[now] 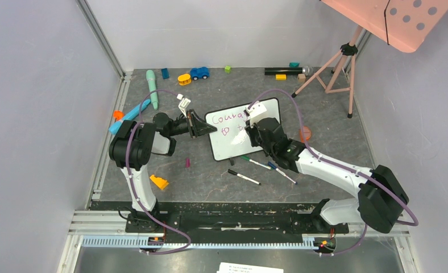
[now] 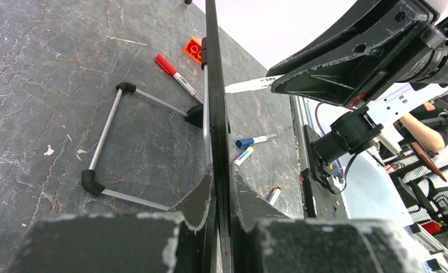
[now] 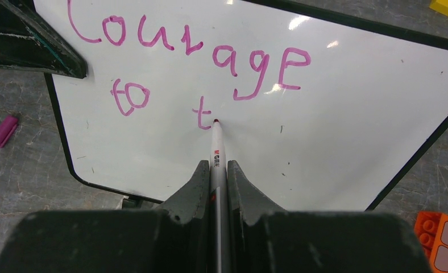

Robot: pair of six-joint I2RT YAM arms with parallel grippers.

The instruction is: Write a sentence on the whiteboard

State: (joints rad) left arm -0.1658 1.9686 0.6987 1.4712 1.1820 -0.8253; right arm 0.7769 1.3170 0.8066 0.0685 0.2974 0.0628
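On the whiteboard [image 3: 347,131], right jaws are pinching the marker [image 3: 217,165], left jaws seemingly clamping its edge; a slip risks smearing.

Pale grey walls [image 1: 34,85], dark marbled grey tabletop [image 1: 335,148], pink tripod [image 1: 347,50] at far right, aluminium corner rails [image 1: 102,37].

Along the far edge lie a blue toy car [image 1: 199,73], a yellow toy [image 1: 184,79], a small green block [image 1: 228,69] and a black tube [image 1: 281,71]. A pink tripod [image 1: 340,63] stands at the far right corner. Toward the left edge lie a teal stick [image 1: 152,88] and an orange wedge [image 1: 158,182]. Loose markers [image 1: 244,177] lie toward the near edge, with what may be a purple cap [image 1: 187,162] to their left.
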